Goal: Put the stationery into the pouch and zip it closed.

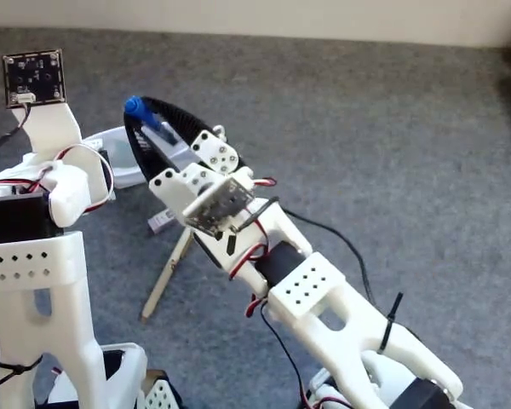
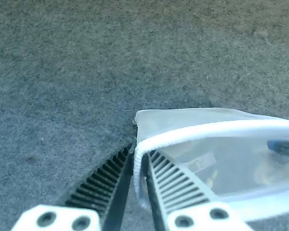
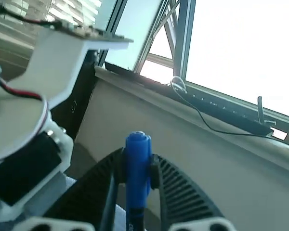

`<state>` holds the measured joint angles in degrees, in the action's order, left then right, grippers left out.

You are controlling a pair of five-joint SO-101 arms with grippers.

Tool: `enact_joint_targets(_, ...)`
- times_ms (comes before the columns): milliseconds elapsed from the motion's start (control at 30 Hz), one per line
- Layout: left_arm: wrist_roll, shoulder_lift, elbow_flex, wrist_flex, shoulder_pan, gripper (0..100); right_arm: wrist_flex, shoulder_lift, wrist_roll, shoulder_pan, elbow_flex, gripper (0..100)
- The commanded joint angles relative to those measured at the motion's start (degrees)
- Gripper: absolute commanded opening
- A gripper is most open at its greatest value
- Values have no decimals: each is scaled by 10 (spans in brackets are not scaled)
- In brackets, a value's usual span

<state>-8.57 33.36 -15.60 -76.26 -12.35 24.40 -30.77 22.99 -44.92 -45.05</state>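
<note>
The translucent white pouch (image 1: 123, 145) is held up over grey carpet between the two arms. My left gripper (image 2: 139, 153) is shut on the end of the pouch's (image 2: 192, 118) white zipper rim (image 2: 207, 131). My right gripper (image 1: 136, 115) hangs over the pouch, shut on a blue pen (image 1: 136, 106) held upright with its cap above the black fingers. In the right wrist view the gripper (image 3: 136, 166) clamps the pen (image 3: 136, 147) between both pads. The pen's lower end (image 2: 283, 148) shows through the pouch's mesh wall.
A wooden pencil (image 1: 166, 274) lies on the carpet under the right arm, with a small white item (image 1: 159, 221) near its upper end. The left arm's body (image 3: 33, 96) stands close beside the right gripper. Open carpet (image 1: 392, 128) stretches to the right.
</note>
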Motion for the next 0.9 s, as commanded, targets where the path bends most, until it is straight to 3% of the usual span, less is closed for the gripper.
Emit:
enact_joint_targets(0,-5,-12,-10,-3,8,7,-44,-6,9,-2,36,15)
enact_joint_targets(200,-5,-12,-10,-3,8,7,-95,-6,8,-2,41,138)
enact_joint_targets(667,-4,-12,-5,-2,-30,8,-262,-153,7,-25,54,139)
enact_joint_targets(867,-5,-12,1,-3,-65,8,-407,-160,-67,-23,109,139)
